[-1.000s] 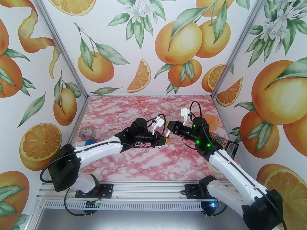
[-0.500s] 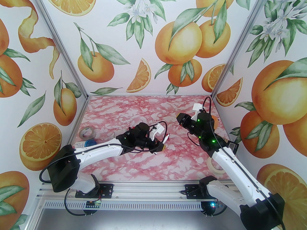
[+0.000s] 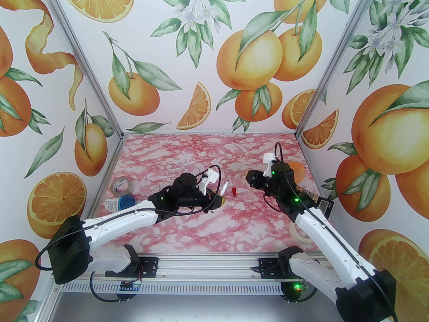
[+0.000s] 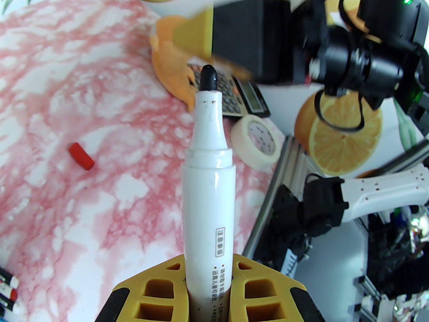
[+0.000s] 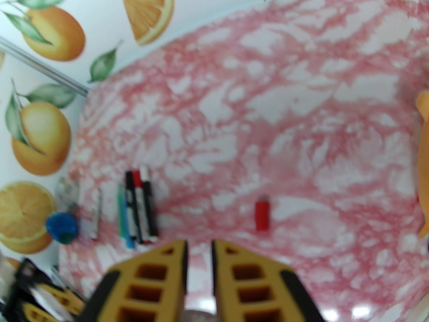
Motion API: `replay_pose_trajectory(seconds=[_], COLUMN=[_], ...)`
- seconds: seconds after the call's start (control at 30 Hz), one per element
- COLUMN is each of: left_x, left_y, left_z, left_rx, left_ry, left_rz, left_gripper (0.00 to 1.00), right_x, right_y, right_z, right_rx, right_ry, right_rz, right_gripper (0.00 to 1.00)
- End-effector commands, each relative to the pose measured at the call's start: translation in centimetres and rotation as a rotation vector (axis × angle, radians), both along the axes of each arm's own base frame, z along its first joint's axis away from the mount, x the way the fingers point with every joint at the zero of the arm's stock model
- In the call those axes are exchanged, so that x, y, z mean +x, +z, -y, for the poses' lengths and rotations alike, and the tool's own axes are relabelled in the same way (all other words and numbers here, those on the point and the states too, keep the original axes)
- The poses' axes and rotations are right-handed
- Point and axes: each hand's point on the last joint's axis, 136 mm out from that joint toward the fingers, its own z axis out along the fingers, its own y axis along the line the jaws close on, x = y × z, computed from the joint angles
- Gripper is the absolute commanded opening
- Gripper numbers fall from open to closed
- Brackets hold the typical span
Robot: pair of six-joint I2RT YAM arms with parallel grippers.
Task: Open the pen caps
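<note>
My left gripper [image 3: 221,200] [image 4: 207,277] is shut on a white pen [image 3: 224,189] [image 4: 207,193] near its back end. The pen points away from the gripper, up and to the right, and its black tip is bare. A red pen cap [image 3: 234,191] [image 4: 81,156] [image 5: 262,215] lies loose on the pink marble table, just right of the pen's tip. To the right of the cap my right gripper [image 3: 248,177] [image 5: 199,247] hangs above the table, open with nothing between its fingers. Several more pens [image 5: 139,206] lie side by side at the left, with coloured ends.
A tape roll [image 3: 121,185] and a blue-capped bottle [image 3: 119,202] sit at the table's left edge. On the right are an orange object [image 3: 296,171], a calculator [image 3: 315,200] and a second tape roll [image 3: 300,235], partly under my right arm.
A second ago both grippers met at mid table. The right one pulled away to the right, and the red cap now lies on the table. The left arm drew back slightly, still holding the pen.
</note>
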Motion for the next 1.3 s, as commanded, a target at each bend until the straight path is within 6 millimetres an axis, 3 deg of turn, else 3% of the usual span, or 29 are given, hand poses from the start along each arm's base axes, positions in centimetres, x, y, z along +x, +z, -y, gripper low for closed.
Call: replay_pose_trajectory(seconds=[0.0,0.07,0.2,0.67,1.0,1.27], left_x=[0.6,0.7,0.5,0.3,0.1,-0.1], left_y=[0.8,1.2,2.0,2.9,2.5,2.5], left_z=[-1.0,-1.6,-1.8,-1.9,-2.2,-2.5], left_rx=[-0.003,-0.006,-0.031,-0.042,-0.035,-0.034], left_ry=[0.061,0.087,0.091,0.085,0.080,0.083], left_rz=[0.028,0.038,0.045,0.060,0.059,0.059], left_gripper=[0.00,0.00,0.00,0.00,0.00,0.00], right_x=[-0.5,0.0,0.9,4.6,5.4,5.4], right_y=[-2.5,-4.3,-5.9,-8.9,-10.7,-12.1], right_z=[0.4,0.3,0.3,0.0,-1.2,-1.1], right_rx=[-0.088,-0.139,-0.172,-0.288,-0.360,-0.381], right_ry=[0.035,0.055,0.050,-0.005,0.011,-0.009], right_rz=[-0.075,-0.162,-0.220,-0.282,-0.301,-0.314], right_gripper=[0.13,0.13,0.14,0.14,0.13,0.14])
